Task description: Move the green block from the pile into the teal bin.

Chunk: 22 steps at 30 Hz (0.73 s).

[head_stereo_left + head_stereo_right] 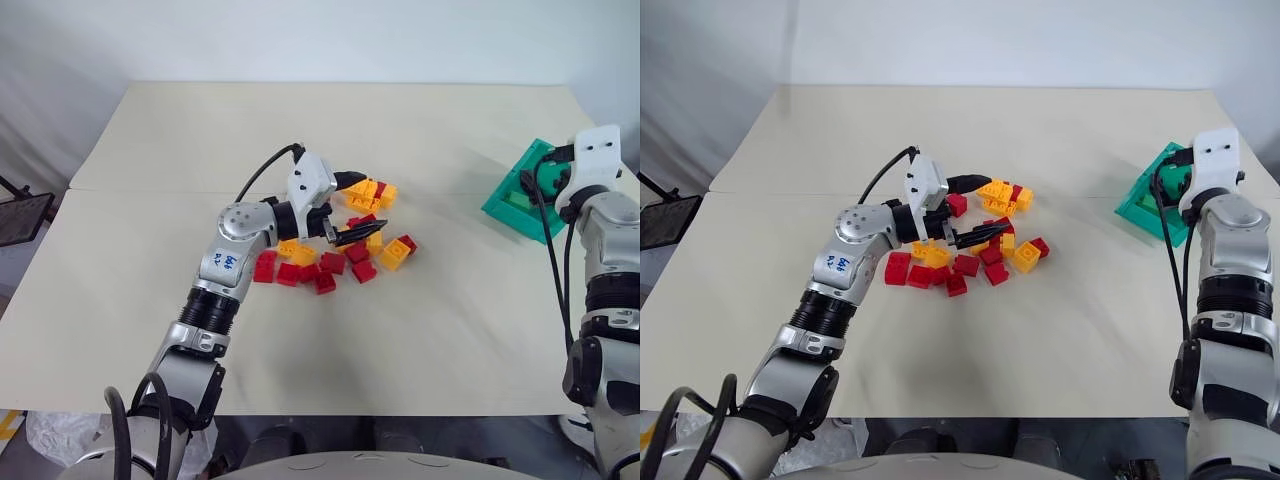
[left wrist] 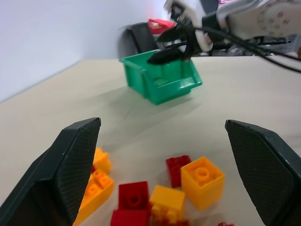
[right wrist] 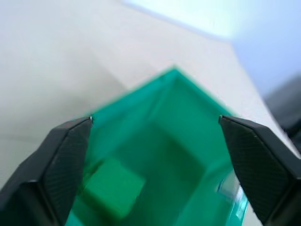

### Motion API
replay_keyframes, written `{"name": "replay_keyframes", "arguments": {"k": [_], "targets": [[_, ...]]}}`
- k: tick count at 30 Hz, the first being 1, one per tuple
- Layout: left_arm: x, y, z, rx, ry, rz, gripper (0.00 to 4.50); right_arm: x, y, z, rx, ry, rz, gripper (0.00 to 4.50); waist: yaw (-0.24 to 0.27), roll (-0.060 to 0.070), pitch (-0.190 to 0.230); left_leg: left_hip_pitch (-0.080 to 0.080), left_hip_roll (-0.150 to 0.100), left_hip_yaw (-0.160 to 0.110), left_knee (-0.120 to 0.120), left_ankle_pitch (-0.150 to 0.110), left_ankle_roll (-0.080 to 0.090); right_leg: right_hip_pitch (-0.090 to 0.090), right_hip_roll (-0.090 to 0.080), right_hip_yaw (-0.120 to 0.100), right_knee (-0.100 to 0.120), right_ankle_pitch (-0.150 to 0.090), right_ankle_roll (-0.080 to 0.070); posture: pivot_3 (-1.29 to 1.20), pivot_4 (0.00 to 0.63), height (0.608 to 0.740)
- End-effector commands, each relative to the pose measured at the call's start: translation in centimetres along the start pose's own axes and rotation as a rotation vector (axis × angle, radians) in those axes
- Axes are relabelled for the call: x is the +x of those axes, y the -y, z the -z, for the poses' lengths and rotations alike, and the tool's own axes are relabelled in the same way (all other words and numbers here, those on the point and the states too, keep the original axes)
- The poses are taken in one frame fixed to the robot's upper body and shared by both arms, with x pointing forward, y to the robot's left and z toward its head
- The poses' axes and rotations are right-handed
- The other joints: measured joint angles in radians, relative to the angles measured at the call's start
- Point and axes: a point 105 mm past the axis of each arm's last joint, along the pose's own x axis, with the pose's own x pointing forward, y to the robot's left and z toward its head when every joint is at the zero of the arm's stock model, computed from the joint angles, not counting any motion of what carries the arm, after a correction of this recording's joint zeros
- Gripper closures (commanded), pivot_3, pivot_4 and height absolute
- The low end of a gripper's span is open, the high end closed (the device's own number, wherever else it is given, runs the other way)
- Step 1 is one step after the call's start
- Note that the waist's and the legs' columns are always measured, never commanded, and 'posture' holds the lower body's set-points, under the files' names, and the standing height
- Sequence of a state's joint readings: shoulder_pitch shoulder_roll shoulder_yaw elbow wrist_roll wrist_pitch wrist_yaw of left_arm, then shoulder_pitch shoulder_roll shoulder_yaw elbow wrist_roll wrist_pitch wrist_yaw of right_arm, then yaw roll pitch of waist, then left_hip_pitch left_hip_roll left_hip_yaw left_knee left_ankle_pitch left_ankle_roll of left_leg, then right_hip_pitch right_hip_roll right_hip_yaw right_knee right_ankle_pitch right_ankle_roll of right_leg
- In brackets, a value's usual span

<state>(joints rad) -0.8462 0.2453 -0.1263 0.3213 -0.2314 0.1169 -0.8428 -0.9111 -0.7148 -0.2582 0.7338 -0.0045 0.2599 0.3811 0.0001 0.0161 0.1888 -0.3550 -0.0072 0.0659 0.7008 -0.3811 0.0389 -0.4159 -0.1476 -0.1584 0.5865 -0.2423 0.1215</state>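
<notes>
Rt gripper [image 3: 153, 155] hung directly over the teal bin [image 3: 188, 122], fingers spread wide w/ nothing between them. Green block [image 3: 113, 188] lay inside the bin, on its floor near one wall, clear of both fingers. From the head cam, bin [image 1: 510, 200] sat at the table's [image 1: 300, 130] far rt side, well apart from the pile [image 1: 345, 245], w/ the rt arm's wrist covering part of it.

L gripper [image 1: 350, 208] was over the pile at mid-table, pointing toward the bin side. Fingers spread, one above the other in head view, nothing pinched. L wrist cam: both black fingers [image 2: 70, 165] wide apart, red & yellow-orange bricks below and between them, incl. a yellow-orange brick [image 2: 202, 181] beside a red brick [image 2: 178, 167]. Same cam showed the bin [image 2: 162, 77] across bare tabletop w/ the rt gripper [image 2: 171, 44] above its open top.

Pile: loose scatter of red & yellow-orange bricks only, some touching, a few stacked.
</notes>
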Motion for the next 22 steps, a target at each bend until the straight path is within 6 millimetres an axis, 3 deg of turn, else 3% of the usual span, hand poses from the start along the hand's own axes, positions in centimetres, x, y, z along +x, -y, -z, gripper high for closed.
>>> {"name": "replay_keyframes", "arguments": {"k": [1, 5, 8, 10, 13, 17, 20, 22], "targets": [[-1.9, -0.5, -0.6, -0.008, 0.022, -0.031, 0.0, -1.6, 0.4, -3.9, -0.058, 0.142, -0.067, 0.03, -0.001, 0.0, 0.0, 0.0, 0.0, 0.0, 0.0, 0.0, 0.0, 0.0, 0.0, 0.0, 0.0, 0.0, 0.0, 0.0, 0.15, 0.74], [-4.8, -0.9, -0.2, -0.069, 0.011, -0.056, 0.0, -4.2, -2.6, -4.5, -0.107, 0.177, -0.279, 0.03, -0.001, 0.0, 0.0, 0.0, 0.001, -0.002, 0.0, 0.0, 0.0, 0.0, 0.0, 0.0, 0.0, 0.0, 0.0, 0.0, 0.15, 0.74], [-9.8, -1.8, 1.6, -0.055, -0.119, -0.137, 0.0, -9.8, -7.8, -1.4, -0.197, 0.146, -0.628, 0.03, 0.005, 0.0, 0.0, 0.0, 0.001, -0.004, 0.0, 0.0, 0.0, 0.0, 0.001, -0.001, -0.001, 0.0, 0.0, 0.0, 0.15, 0.74], [-12.4, -1.8, 1.9, -0.075, -0.154, -0.153, 0.0, -12.4, -9.1, 1.1, -0.203, 0.093, -0.76, 0.03, 0.007, 0.0, 0.0, 0.001, 0.002, -0.005, -0.001, -0.001, -0.002, 0.0, 0.002, -0.001, -0.001, 0.0, 0.0, 0.0, 0.15, 0.74], [-15.2, -2.2, 2.3, -0.076, -0.201, -0.212, 0.0, -14.3, -9.5, 3.2, -0.206, 0.026, -0.842, 0.03, 0.015, 0.0, 0.001, 0.001, -0.001, -0.003, 0.002, -0.001, 0.001, 0.001, 0.0, 0.002, -0.002, 0.001, 0.002, 0.0, 0.15, 0.74], [-18.2, -2.8, 2.4, -0.03, -0.225, -0.286, 0.0, -15.3, -9.2, 4.2, -0.206, 0.012, -0.871, 0.03, 0.024, 0.0, 0.0, 0.005, -0.002, -0.005, 0.004, 0.0, 0.004, 0.006, -0.001, 0.005, -0.004, 0.004, 0.004, 0.0, 0.15, 0.74], [-21.5, -1.6, 2.5, -0.047, -0.251, -0.33, 0.0, -15.7, -8.8, 4.6, -0.192, 0.018, -0.925, 0.03, 0.021, 0.0, 0.0, 0.005, -0.001, -0.006, 0.004, -0.001, 0.002, 0.005, -0.001, 0.005, -0.002, 0.004, 0.003, 0.0, 0.15, 0.74], [-22.5, -0.7, 2.4, -0.055, -0.254, -0.315, 0.0, -15.6, -8.8, 4.7, -0.199, 0.025, -0.949, 0.03, 0.019, 0.0, 0.0, 0.005, 0.0, -0.006, 0.003, -0.002, 0.001, 0.004, 0.0, 0.004, -0.002, 0.004, 0.002, 0.0, 0.15, 0.74]]}}
